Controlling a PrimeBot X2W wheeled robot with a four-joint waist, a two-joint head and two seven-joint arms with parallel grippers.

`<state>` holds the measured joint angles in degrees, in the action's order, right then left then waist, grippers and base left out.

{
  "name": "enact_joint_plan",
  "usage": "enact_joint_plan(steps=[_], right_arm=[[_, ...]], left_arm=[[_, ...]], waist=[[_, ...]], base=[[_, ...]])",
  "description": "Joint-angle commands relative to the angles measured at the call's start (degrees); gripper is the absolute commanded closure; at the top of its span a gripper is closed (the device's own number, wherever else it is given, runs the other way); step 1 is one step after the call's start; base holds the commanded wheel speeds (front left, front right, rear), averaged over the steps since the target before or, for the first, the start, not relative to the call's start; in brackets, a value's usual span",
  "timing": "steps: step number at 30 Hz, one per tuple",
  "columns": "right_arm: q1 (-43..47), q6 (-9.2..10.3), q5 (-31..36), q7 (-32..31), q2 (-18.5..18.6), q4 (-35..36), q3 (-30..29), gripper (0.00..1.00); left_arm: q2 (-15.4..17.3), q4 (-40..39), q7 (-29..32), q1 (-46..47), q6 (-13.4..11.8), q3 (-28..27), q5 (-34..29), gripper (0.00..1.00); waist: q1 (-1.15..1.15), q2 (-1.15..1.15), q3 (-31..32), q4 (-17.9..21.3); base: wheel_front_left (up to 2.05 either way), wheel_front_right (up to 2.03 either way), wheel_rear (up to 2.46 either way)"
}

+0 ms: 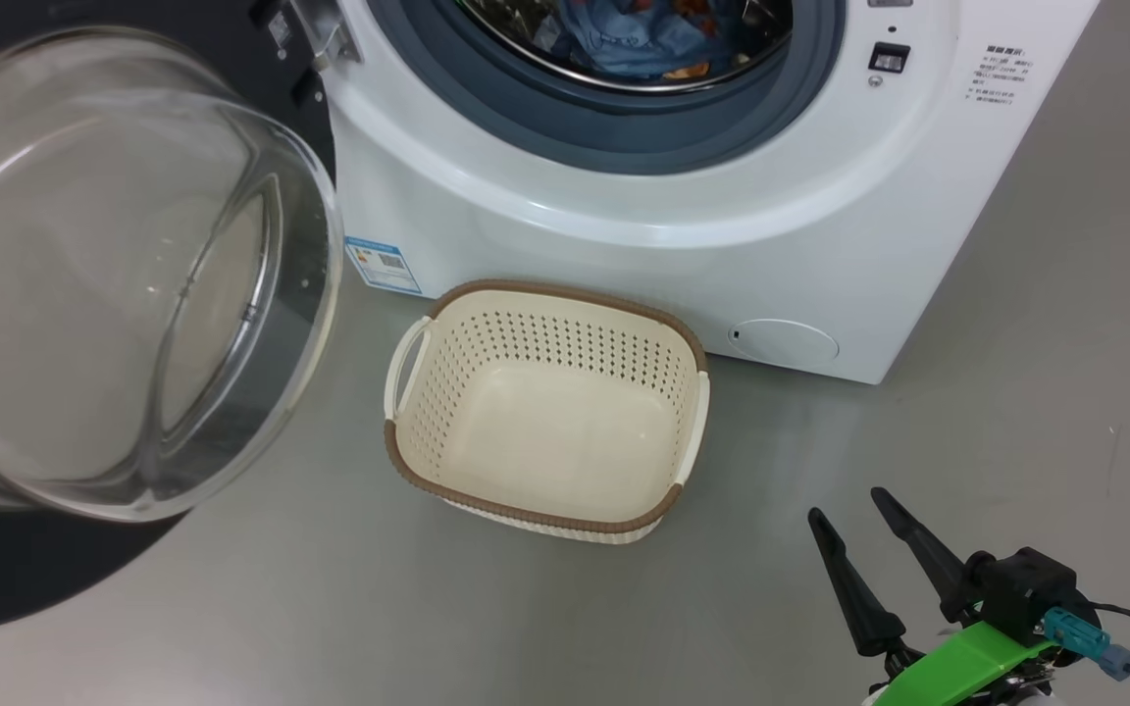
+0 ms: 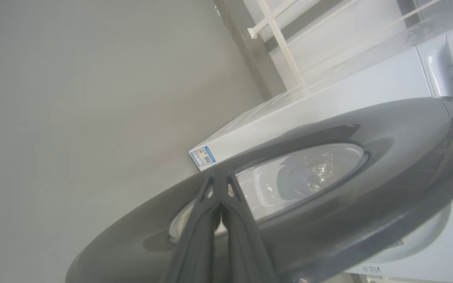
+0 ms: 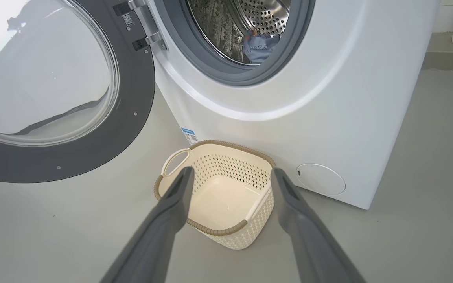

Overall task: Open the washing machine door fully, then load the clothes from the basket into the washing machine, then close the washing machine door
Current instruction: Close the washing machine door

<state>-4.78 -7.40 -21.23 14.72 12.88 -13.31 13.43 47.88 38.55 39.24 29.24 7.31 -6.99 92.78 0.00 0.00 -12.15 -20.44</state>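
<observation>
Since the basket point(image 1: 565, 292) sits bare on the floor point(image 1: 1016, 441) just in front of the washing machine point(image 1: 624, 265), and the clothes point(image 1: 624, 44) lie bunched in the drum point(image 3: 266, 15) at the far side, I judge loading done and only the closing left. The washing machine door point(image 3: 132, 118) stands swung wide to the left, its glass bowl point(image 1: 114, 275) bulging out on the inner side. The left end effector point(image 2: 219, 179) is pinched shut with nothing in it, its tips by the window rim on the door's glossy black outer face; whether they touch I cannot tell. The right end effector point(image 1: 847, 501) hangs near and to the right, jaws spread wide and empty, aimed at the basket. I expect the door to be rigid and fairly heavy, swinging on its hinge point(image 3: 150, 39), with a slick face that closed fingers could slide across. I would push on the black face out toward the free edge, far from the hinge, and keep off the glass, likely the fragile part.
</observation>
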Motion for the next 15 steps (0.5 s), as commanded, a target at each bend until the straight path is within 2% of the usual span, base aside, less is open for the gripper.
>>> enact_joint_plan(steps=[1,12,15], right_arm=[[-0.13,-0.09,0.66,0.28,0.35,1.12,0.97,0.0],[2.52,-0.09,0.62,0.28,1.13,0.76,-0.37,0.0],[3.29,-0.09,0.48,0.28,1.33,0.75,-0.76,0.0]], left_arm=[[3.14,-1.9,1.39,0.0,0.18,-1.4,0.68,1.0],[1.82,-10.25,10.52,-3.18,0.18,-0.49,2.74,1.0],[1.1,-15.07,12.35,-4.23,0.18,-0.28,2.39,1.0]], waist=[[0.0,0.0,0.46,-0.19],[0.0,0.0,4.1,-1.26],[0.0,0.0,5.11,-1.2]], base=[[0.0,0.0,0.0],[0.0,0.0,0.0],[0.0,0.0,0.0]])
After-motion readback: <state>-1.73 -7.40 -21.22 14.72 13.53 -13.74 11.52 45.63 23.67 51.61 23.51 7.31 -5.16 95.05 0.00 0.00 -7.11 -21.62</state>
